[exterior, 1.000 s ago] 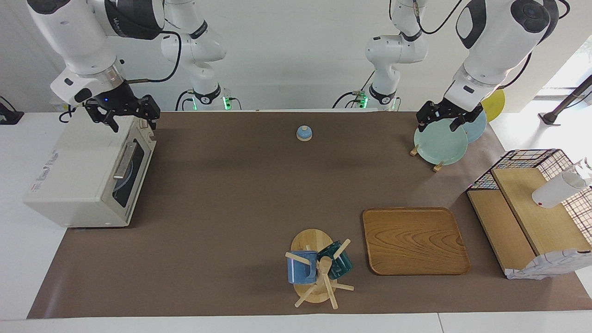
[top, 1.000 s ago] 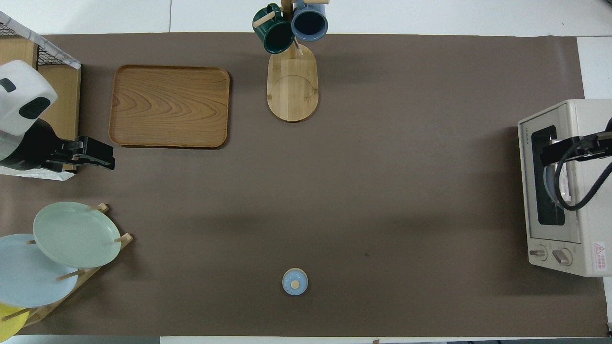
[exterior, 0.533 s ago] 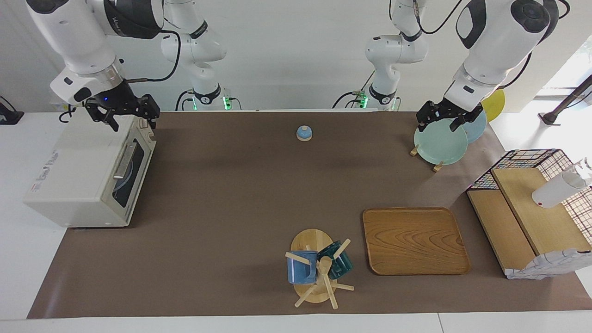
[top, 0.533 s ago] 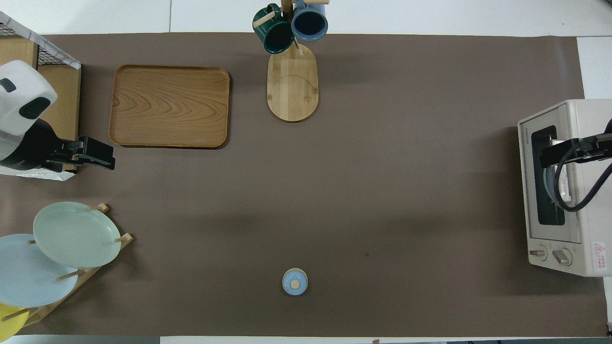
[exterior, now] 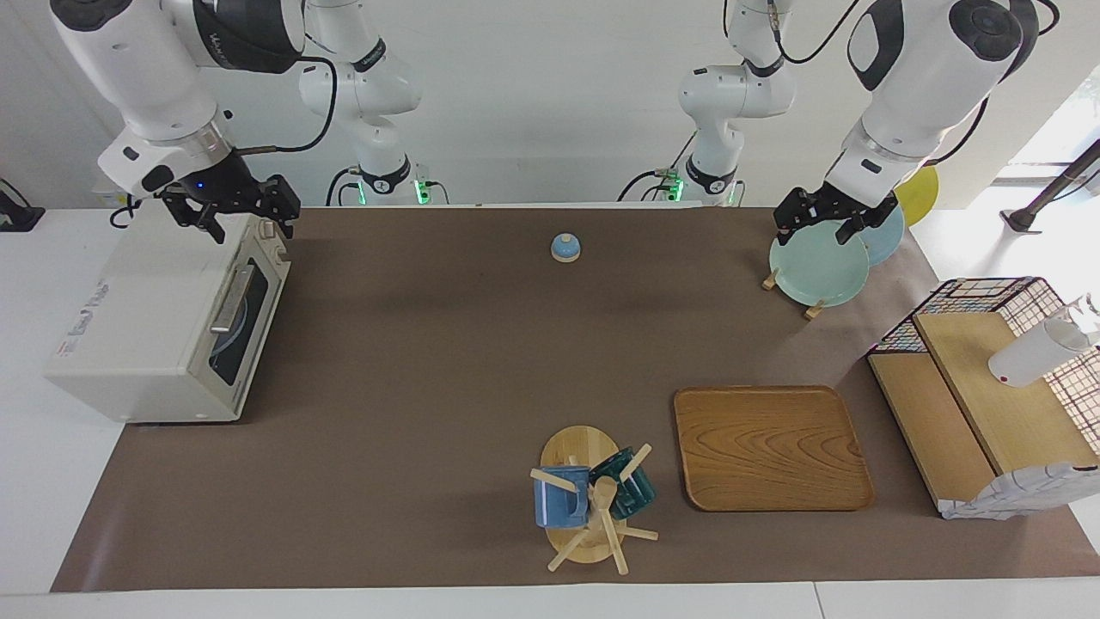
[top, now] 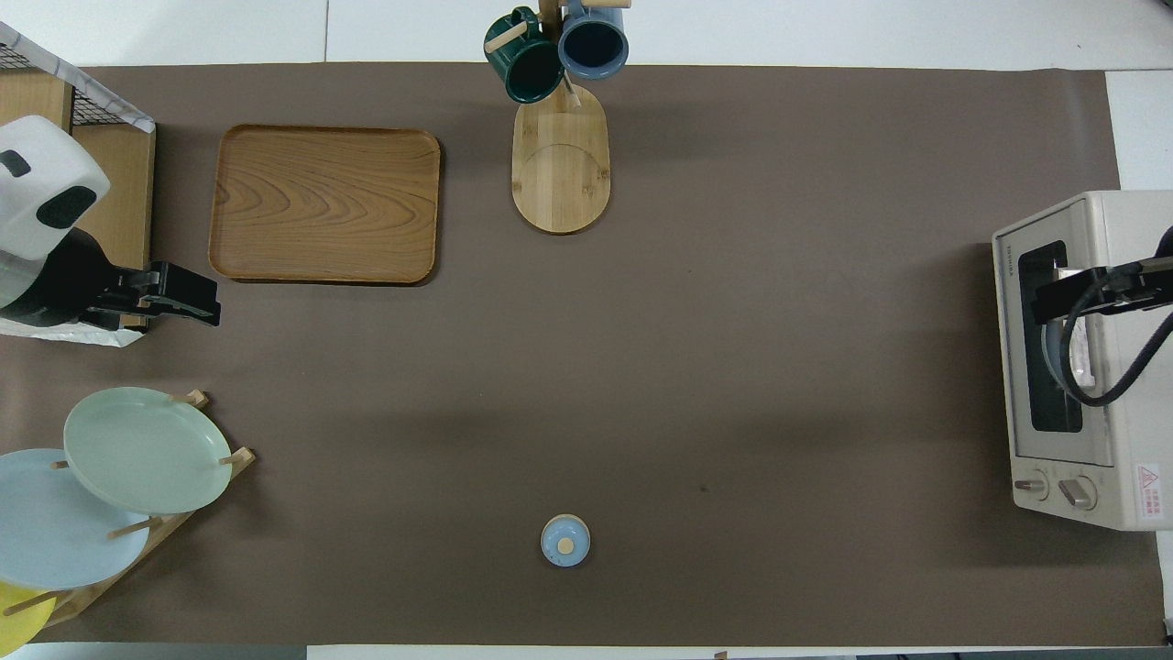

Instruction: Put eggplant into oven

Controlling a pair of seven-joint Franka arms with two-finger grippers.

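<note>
The oven (exterior: 163,322) sits shut at my right arm's end of the surface (exterior: 447,361); no eggplant shows in either view. My right tool (exterior: 243,217) hangs released over the oven's top edge. My left tool (exterior: 816,225) waits, released and empty, near the plate rack (exterior: 816,271).

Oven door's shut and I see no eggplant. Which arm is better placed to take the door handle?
Right. Its hand hangs open over the oven, just above the door handle. The left hand is near the green plate, toward the left arm's end of the table.
</note>
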